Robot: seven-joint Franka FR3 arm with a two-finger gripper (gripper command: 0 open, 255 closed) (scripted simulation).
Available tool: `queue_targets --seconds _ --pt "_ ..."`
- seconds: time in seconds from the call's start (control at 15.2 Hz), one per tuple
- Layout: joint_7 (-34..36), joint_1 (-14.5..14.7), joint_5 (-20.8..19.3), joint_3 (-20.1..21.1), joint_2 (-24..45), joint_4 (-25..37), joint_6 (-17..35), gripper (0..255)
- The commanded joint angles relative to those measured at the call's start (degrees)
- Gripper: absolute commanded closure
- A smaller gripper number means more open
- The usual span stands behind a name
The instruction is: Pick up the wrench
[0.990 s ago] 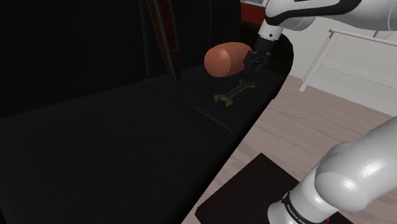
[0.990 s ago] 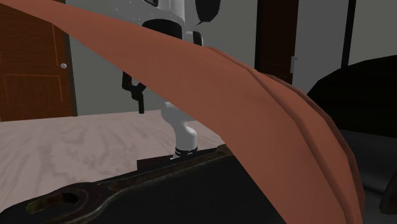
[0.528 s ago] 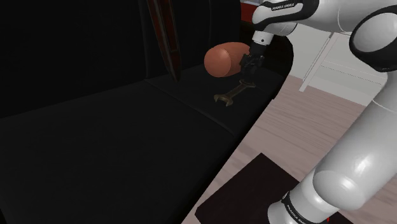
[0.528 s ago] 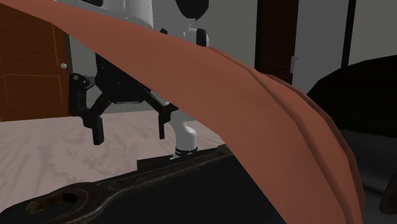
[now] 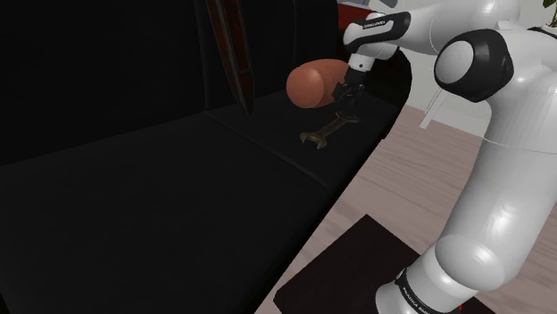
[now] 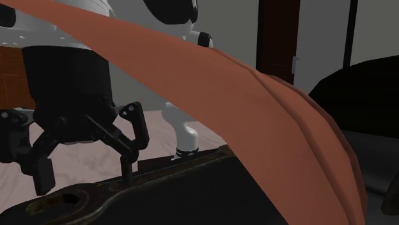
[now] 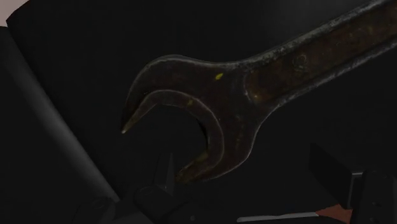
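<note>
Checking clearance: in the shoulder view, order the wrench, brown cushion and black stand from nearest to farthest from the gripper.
1. wrench, right below the open gripper.
2. brown cushion, beside it toward the view's left.
3. black stand, far off at the lower edge.

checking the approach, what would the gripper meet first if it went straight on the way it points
Probably the wrench: the open gripper points down at its open-jawed head, though depth is hard to judge.

No legible txt, tiny white lettering on arm's upper link (image 5: 381, 20) & base collar (image 5: 412, 293), unreadable
</note>
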Motion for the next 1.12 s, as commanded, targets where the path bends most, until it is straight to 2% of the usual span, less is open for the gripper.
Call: queue_targets --seconds 0.0,0.33,0.4,1.06 --pt "-0.23 -0.05 0.22 0.05 0.4 -1.12 1.48 0" --pt "-0.48 0.01 0.49 0.17 0.83 -3.32 4.05 0" --pt "-0.53 -0.03 0.49 0.15 0.82 -3.27 4.0 255" --pt "-0.4 0.0 0.4 0.14 0.69 -2.73 3.34 255"
